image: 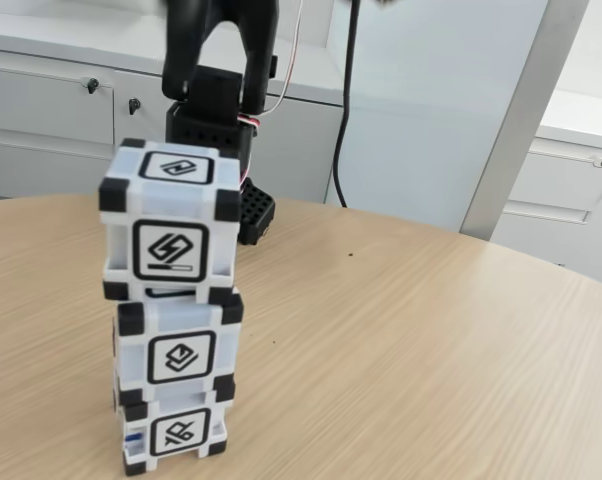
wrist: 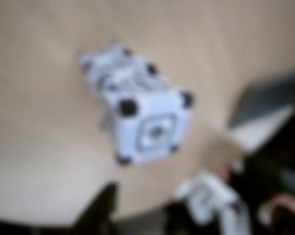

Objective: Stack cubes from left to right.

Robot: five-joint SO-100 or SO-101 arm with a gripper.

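Stack: three white plastic cubes with black corner blocks (image: 171,310), standing one on another near the front of the round wooden table (image: 411,330).
Handling: likely light, rigid, smooth; best taken by opposite flat faces.
Risk: top cube sits slightly offset, easily toppled.
Black arm (image: 221,60): behind the stack; jaw state cannot be told.

Place: office | you see a round wooden table (image: 431,330) | locked grey cabinets (image: 51,110) at 10 o'clock | pale partition wall (image: 431,100) at 12 o'clock

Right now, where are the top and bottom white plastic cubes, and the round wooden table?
Top white plastic cube (image: 170,249): fixed view, front glyph.
Bottom white plastic cube (image: 177,433): fixed view, front glyph.
Round wooden table (image: 401,340): fixed view, bare surface.
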